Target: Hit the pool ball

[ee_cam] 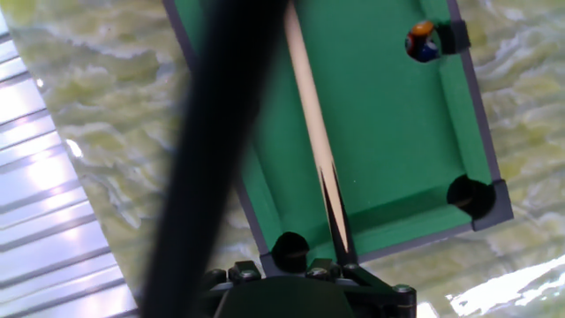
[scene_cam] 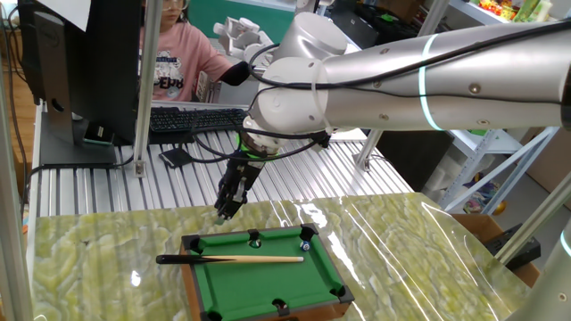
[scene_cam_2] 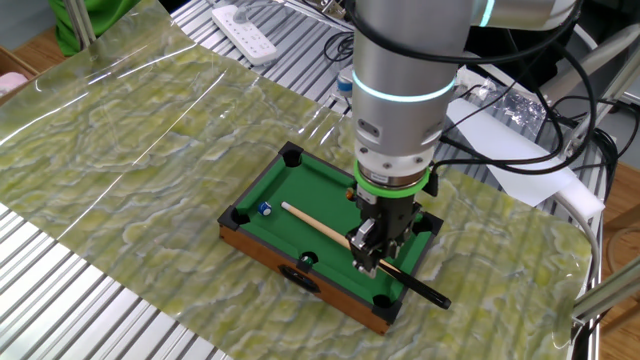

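The miniature green pool table (scene_cam: pixel 259 283) stands on the marbled mat. The pool ball (scene_cam: pixel 306 242) is small and glossy and lies by the far right corner pocket. It shows in the other fixed view (scene_cam_2: pixel 265 209). The tan cue stick (scene_cam: pixel 259 259) lies across the table, with its black end past the left rim. My gripper (scene_cam: pixel 227 210) hovers above the cue's black-end half (scene_cam_2: pixel 368 260). Its fingers are partly open and hold nothing. In the hand view they are a dark shape along the bottom edge.
A keyboard (scene_cam: pixel 192 119), a monitor and a seated person are behind the mat. Ribbed metal table surface (scene_cam_2: pixel 90 300) surrounds the mat. A power strip (scene_cam_2: pixel 250 20) and cables lie at the far side in the other fixed view.
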`<state>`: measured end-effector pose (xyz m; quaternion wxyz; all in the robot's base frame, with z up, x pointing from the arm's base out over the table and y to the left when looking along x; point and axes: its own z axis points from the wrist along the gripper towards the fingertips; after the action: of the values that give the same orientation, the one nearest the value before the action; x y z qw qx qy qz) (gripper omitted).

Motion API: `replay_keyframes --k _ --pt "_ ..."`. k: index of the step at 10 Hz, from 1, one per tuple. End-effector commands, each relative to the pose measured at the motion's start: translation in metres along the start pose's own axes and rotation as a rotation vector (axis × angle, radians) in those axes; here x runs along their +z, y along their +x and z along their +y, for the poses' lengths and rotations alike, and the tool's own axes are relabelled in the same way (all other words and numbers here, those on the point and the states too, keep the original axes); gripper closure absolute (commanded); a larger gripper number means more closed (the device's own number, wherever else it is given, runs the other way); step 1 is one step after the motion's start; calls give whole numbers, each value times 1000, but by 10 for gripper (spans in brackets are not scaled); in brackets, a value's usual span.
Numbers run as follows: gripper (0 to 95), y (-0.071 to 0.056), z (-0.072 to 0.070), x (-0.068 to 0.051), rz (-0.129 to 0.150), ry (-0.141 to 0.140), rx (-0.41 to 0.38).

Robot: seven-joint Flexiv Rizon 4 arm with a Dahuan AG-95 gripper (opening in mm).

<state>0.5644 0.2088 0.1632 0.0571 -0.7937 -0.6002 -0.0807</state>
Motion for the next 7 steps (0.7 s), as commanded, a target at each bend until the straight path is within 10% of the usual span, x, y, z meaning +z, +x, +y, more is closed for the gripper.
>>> replay_keyframes --k 1,4,5,7 --pt "570 0 0 0 -7 4 11" --pt "570 0 0 0 0 6 -10" --pt "760 0 0 0 -8 4 -38" --pt "760 0 0 0 -18 6 -65"
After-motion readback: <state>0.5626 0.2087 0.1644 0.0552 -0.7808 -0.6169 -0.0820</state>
